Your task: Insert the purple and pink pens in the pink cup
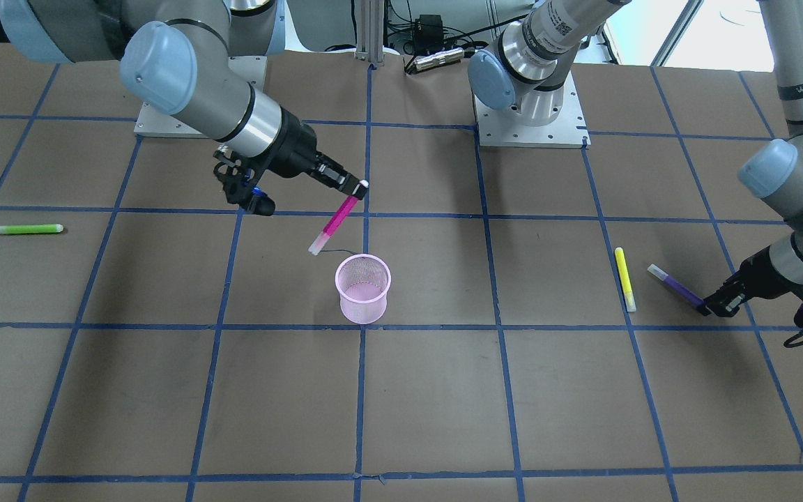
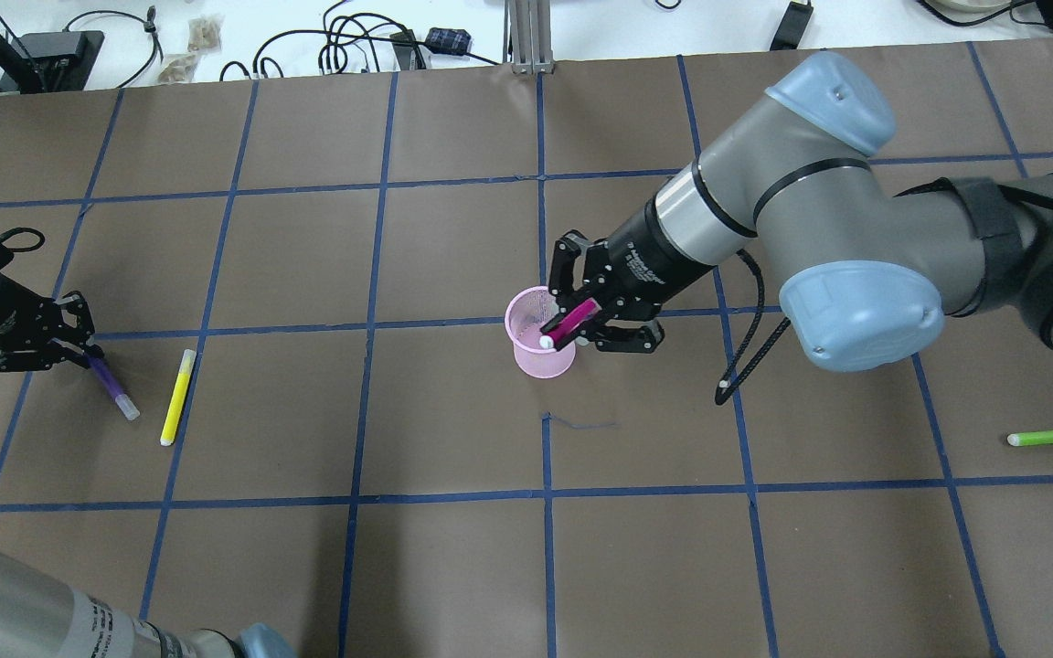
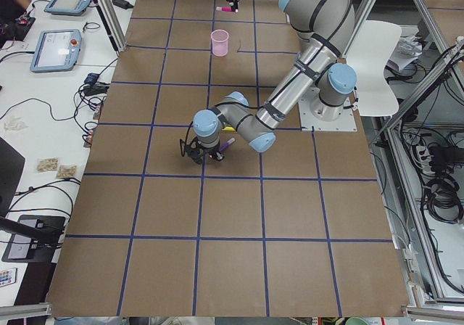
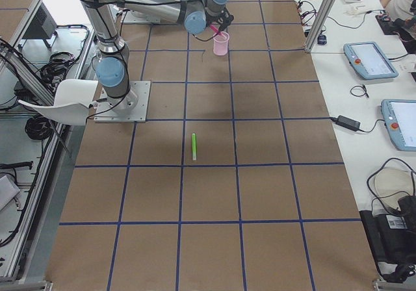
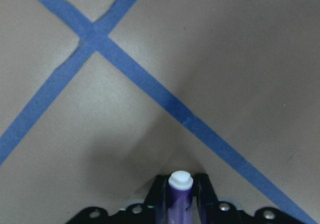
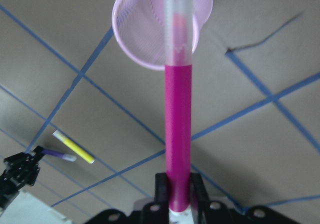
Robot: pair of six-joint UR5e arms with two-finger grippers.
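Pinching the slim magenta-pink plastic pen by its back end in the right two-finger gripper, jaws pressed onto the barrel. Hanging it tilted, clear cap downward, with the cap tip just above and on the right side of the upright pink wire-mesh cup near the middle of the brown, blue-taped table; not yet inside the mouth.

Clamping the dark purple plastic pen by one end in the left two-finger gripper, jaws closed on the barrel, low at the table's left end as seen from over the robot's shoulders, well apart from the cup. Not telling from these views whether resting on the table or just lifted. Lying just beside it, a yellow plastic pen; lying well apart at the right end, a green plastic pen.

Judging both task pens as light, stiff and smooth-walled: easy to carry, but likely pivoting or sliding in an end pinch if knocked. Favouring this hold at the back end all the same, leaving most of the length free to enter the cup ahead of the fingers. Judging the cup as very light mesh, probably tipping or skidding at a sideways nudge on the rim; so calling for centring the cap over the mouth, steepening the pen and lowering gently before spreading the jaws.
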